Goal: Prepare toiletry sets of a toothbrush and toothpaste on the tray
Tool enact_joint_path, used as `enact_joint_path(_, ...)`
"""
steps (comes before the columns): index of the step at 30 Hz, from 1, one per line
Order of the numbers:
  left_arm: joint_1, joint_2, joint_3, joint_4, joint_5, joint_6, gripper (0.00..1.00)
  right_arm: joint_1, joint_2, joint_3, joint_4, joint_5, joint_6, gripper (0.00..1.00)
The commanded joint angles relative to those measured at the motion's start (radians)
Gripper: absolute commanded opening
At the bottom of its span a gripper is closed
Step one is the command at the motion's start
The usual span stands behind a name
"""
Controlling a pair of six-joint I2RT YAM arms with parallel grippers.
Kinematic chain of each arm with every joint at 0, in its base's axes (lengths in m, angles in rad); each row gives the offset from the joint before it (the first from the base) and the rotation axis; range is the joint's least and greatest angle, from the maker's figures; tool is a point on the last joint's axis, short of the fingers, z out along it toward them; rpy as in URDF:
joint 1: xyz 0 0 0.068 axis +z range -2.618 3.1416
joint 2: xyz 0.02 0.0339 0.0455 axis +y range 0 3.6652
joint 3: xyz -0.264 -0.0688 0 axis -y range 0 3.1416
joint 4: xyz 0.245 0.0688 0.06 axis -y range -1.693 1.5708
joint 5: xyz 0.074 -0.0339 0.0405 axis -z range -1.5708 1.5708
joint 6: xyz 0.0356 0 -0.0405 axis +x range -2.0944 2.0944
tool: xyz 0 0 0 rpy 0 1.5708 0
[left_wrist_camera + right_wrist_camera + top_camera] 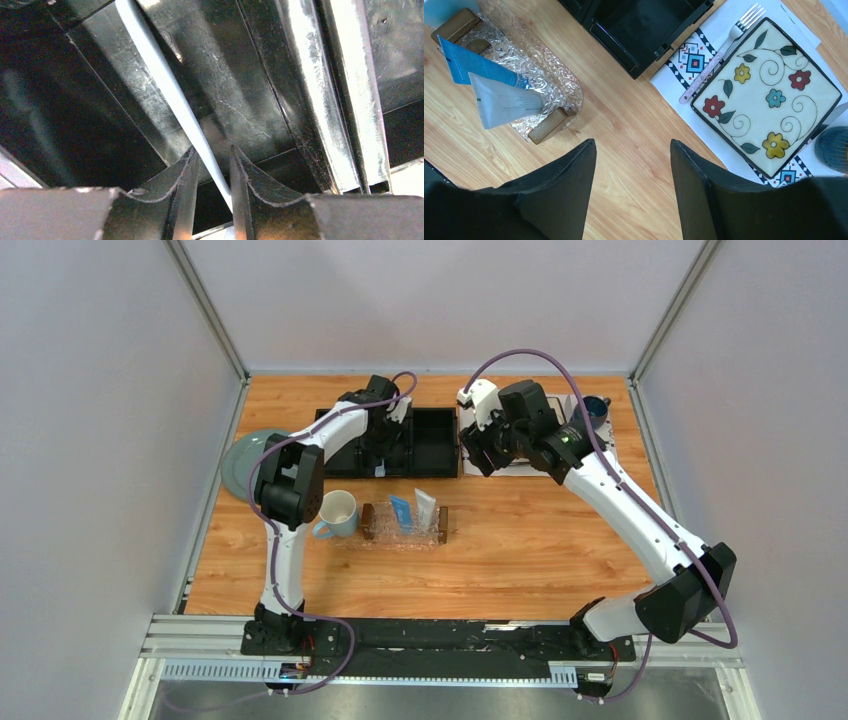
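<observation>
A slim pale toothbrush lies slantwise in a compartment of the black organizer. Its handle runs down between the fingers of my left gripper. The jaws stand a little wider than the handle, with gaps beside it. From above, the left gripper reaches down into the organizer. The clear tray with brown end bars holds a blue toothpaste tube and a white one. My right gripper hangs open over bare wood, right of the tray.
A light blue mug stands just left of the tray and a green plate lies at the left edge. At the back right, a placemat carries a square floral plate, a fork and a dark cup.
</observation>
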Motion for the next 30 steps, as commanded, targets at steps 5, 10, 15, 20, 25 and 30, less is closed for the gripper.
enact_joint_path(5,-0.005,-0.002,0.074,-0.024,-0.014,-0.01,0.24,-0.006,-0.033,-0.004,0.04,-0.019,0.012,0.6)
enact_joint_path(10,-0.005,-0.022,0.09,-0.03,-0.017,-0.004,0.18,-0.007,-0.032,-0.004,0.039,-0.022,0.01,0.6)
enact_joint_path(15,-0.005,-0.034,0.102,-0.042,-0.029,0.003,0.09,-0.006,-0.033,-0.002,0.035,-0.022,0.01,0.6)
enact_joint_path(20,-0.005,-0.078,0.103,-0.047,-0.038,0.007,0.0,-0.007,-0.033,-0.002,0.032,-0.025,0.005,0.6)
enact_joint_path(25,-0.005,-0.164,0.109,-0.059,-0.087,0.023,0.0,-0.006,-0.021,0.01,0.029,-0.034,-0.005,0.61)
enact_joint_path(30,-0.003,-0.244,0.136,-0.096,-0.081,0.056,0.0,-0.007,-0.018,0.048,0.019,-0.055,-0.034,0.63)
